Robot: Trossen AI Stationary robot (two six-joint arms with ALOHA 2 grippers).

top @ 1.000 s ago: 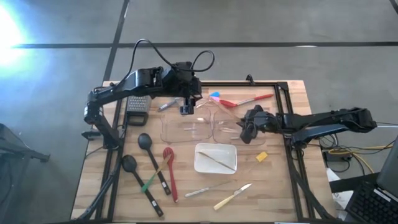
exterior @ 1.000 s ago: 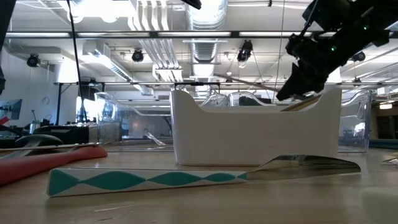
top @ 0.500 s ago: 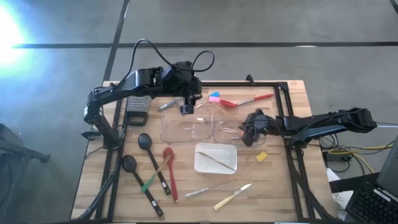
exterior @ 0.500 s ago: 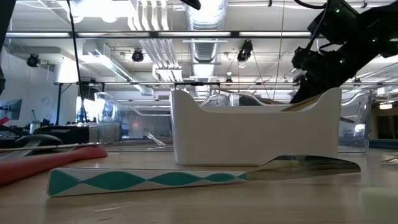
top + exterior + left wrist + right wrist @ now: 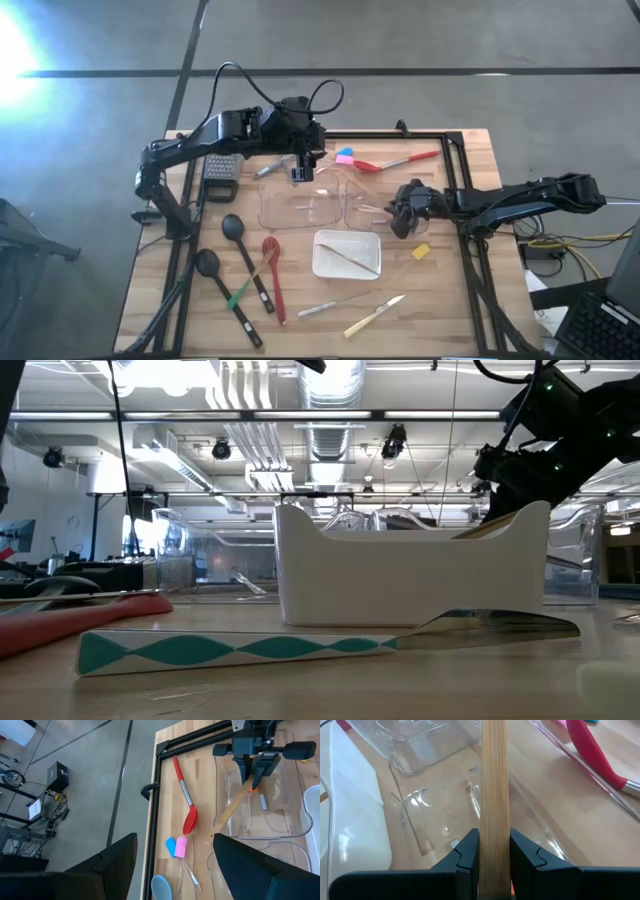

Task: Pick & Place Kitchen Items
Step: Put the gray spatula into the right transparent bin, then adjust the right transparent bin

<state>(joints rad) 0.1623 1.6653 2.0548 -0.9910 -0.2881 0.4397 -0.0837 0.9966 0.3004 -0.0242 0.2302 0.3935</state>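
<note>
My right gripper (image 5: 494, 854) is shut on a flat bamboo utensil handle (image 5: 494, 780). It hovers over the near right corner of the right clear bin (image 5: 365, 200). The handle runs on across that bin toward its far wall (image 5: 214, 836). My left gripper (image 5: 298, 175) hangs open high over the far edge of the left clear bin (image 5: 300, 205), with nothing between its fingers. A red spoon (image 5: 186, 800) and pink and blue spatulas (image 5: 176, 847) lie flat on the table beyond the bins. My right gripper pinches the bamboo handle by its two narrow edges (image 5: 494, 837) between its two fingers. The fingers slant down from the table's right side and lie along the handle. The handle juts forward out of the fingers over the bin. Whether its far end touches the bin, I cannot tell.
A white tray (image 5: 322, 262) with a thin stick in it lies just near of the bins. Black ladles (image 5: 235, 232), a red spatula (image 5: 272, 252) and small knives (image 5: 375, 315) lie at the near left and near middle. A yellow piece (image 5: 421, 251) lies near my right gripper.
My right gripper has sunk with the bamboo handle toward the right bin and drawn slightly toward the table's near edge, tipping a little. It has stayed shut on the handle.
</note>
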